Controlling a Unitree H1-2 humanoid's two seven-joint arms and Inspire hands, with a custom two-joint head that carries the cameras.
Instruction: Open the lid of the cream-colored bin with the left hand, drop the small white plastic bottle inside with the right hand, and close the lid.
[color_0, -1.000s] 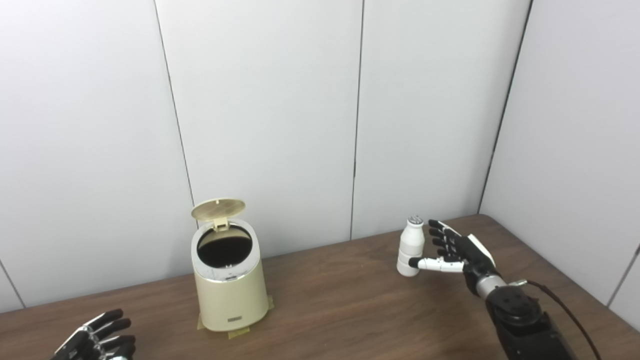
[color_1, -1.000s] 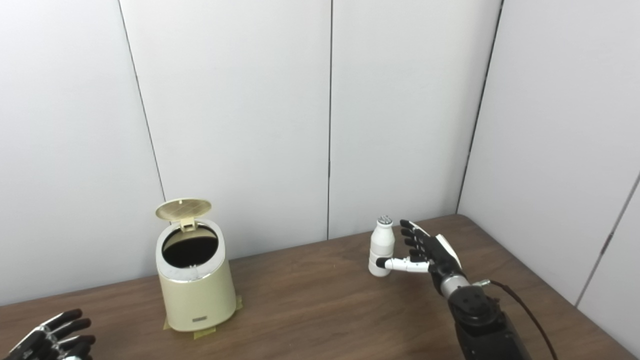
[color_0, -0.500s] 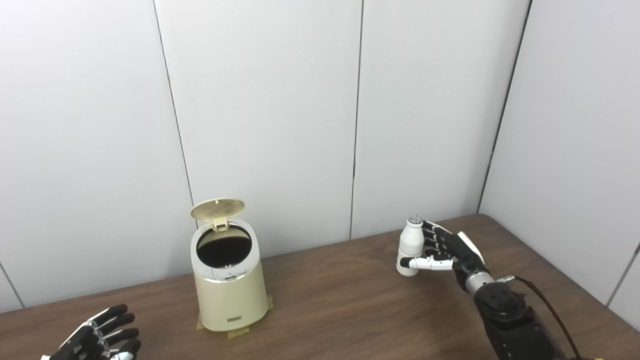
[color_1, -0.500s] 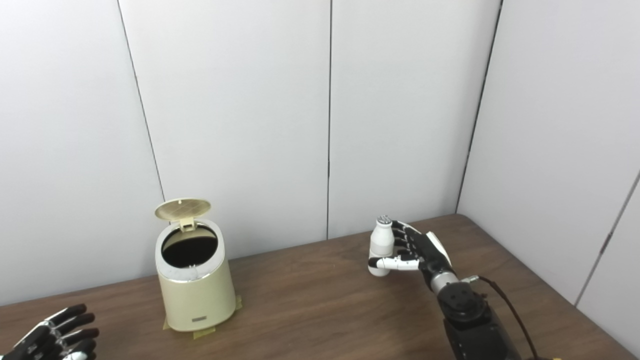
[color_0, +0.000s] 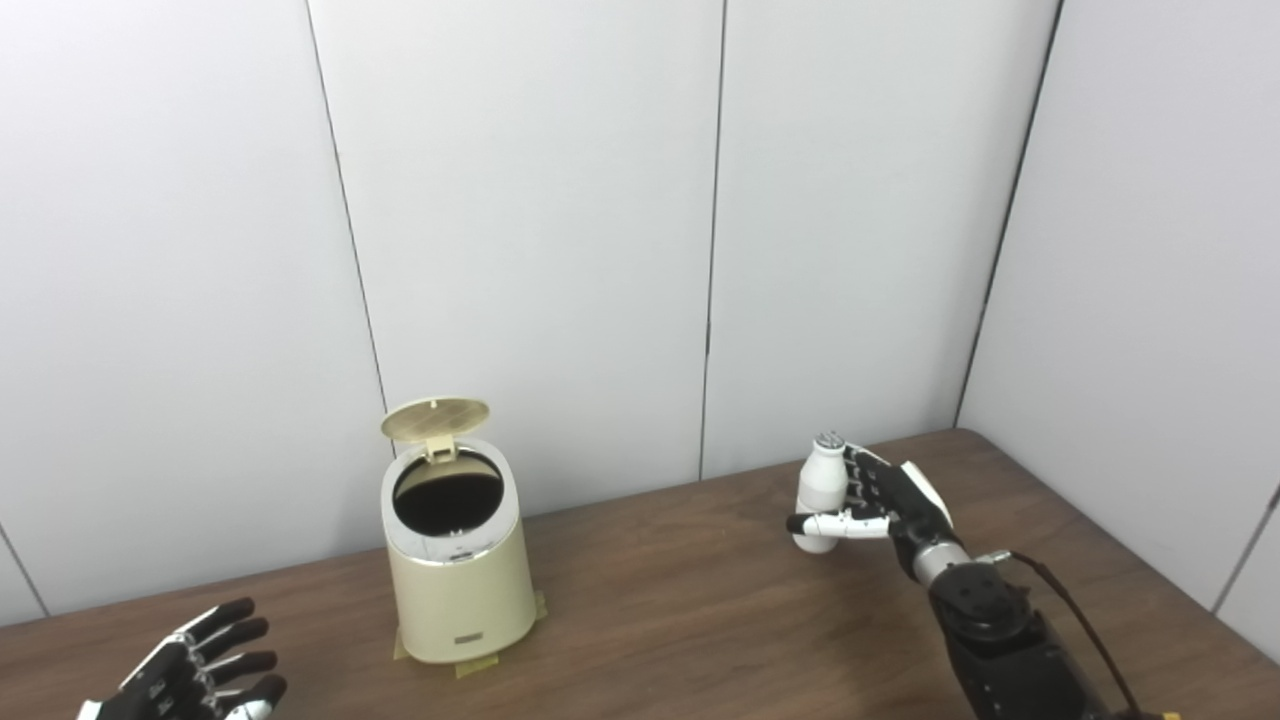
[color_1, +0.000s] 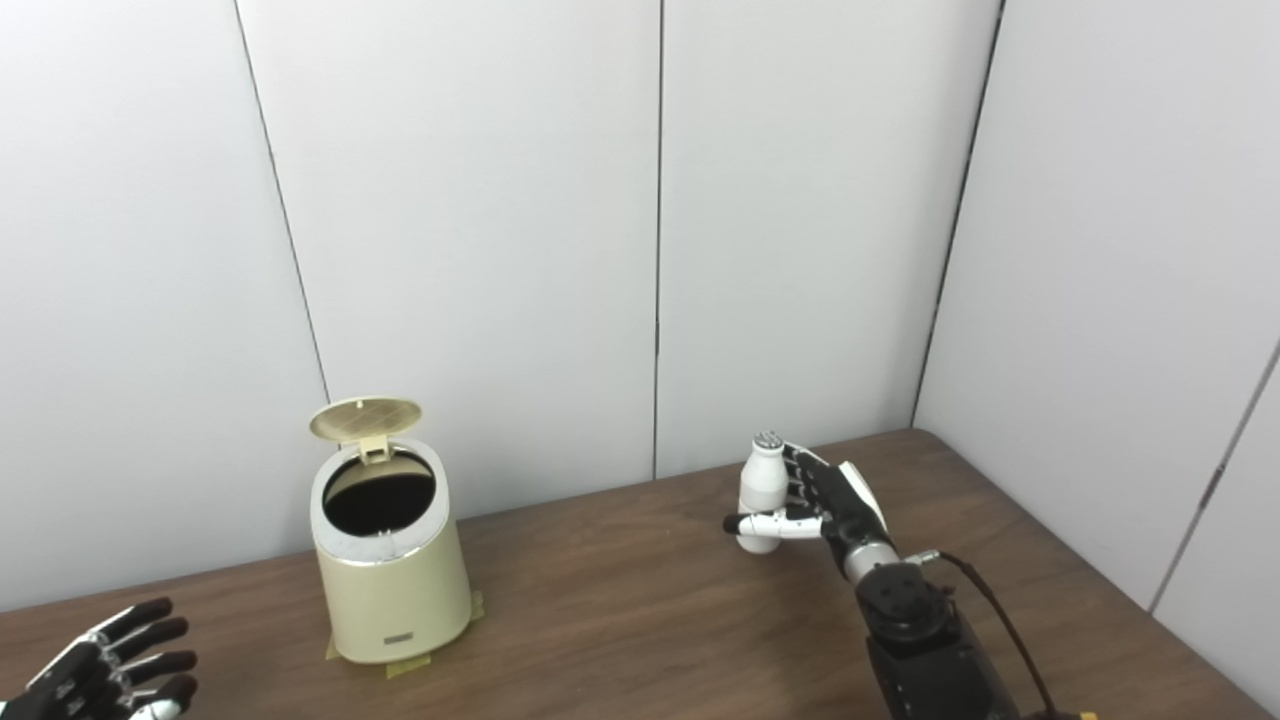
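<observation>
The cream-colored bin (color_0: 460, 590) stands on the wooden table (color_0: 680, 610) at the left, its round lid (color_0: 435, 418) tipped up and the dark inside showing. The small white plastic bottle (color_0: 822, 478) stands upright at the right back. My right hand (color_0: 893, 500) is against it, open: the fingers (color_0: 868, 482) lie along its right side and the thumb (color_0: 830, 522) crosses in front of its lower part. My left hand (color_0: 190, 675) hovers open at the bottom left corner, fingers spread, well apart from the bin.
Tan tape strips (color_0: 480, 663) stick out under the bin's base. White wall panels (color_0: 540, 250) close off the table's back and right side. The table's rounded back right corner (color_0: 965, 437) lies off to the right of the bottle.
My right hand has slid left until the bottle sits between thumb and fingers, with the thumb now across its front. The left hand has shifted slightly. Bin and lid are unchanged.
</observation>
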